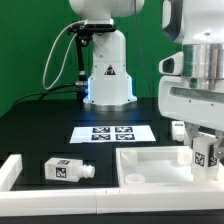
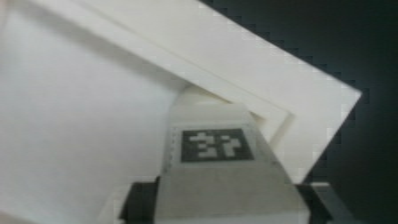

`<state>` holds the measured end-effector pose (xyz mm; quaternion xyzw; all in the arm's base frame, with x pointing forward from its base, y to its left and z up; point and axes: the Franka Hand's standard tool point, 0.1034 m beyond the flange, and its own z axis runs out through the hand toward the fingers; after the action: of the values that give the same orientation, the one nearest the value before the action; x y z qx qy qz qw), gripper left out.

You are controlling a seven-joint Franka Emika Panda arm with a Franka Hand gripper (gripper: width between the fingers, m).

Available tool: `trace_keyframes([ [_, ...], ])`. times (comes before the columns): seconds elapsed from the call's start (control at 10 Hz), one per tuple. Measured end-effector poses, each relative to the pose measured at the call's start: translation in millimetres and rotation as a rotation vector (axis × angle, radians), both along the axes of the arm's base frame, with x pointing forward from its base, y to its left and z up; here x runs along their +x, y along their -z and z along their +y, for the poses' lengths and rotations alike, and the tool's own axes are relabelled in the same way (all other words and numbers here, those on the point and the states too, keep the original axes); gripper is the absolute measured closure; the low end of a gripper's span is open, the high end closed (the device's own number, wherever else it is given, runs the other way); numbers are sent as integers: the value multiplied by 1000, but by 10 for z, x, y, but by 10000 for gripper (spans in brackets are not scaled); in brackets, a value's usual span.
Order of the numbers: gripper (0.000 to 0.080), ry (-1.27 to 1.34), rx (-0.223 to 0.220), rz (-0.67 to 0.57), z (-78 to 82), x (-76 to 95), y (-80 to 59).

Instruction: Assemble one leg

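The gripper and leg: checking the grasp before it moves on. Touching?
Touching. In the wrist view the gripper has a finger pressed against each side of the leg, no gap showing.

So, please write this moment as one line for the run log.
gripper: shut on leg | position: above white panel | spare leg: lying on table, exterior view's left | marker board: untouched

White arm (image 1: 108, 60) (black cable, glowing base).
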<state>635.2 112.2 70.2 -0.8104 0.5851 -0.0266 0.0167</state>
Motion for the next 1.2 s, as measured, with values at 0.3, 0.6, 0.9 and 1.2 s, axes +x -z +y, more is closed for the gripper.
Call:
trace_keyframes([
  [0.3,512,478,127,9,-2,25,-3],
  [0.6,512,650,132,2,-71,49,-1],
  [0.9,512,675,127,-2,-84,43,4],
  [1.2,215,662,139,-10,6,57,-100],
])
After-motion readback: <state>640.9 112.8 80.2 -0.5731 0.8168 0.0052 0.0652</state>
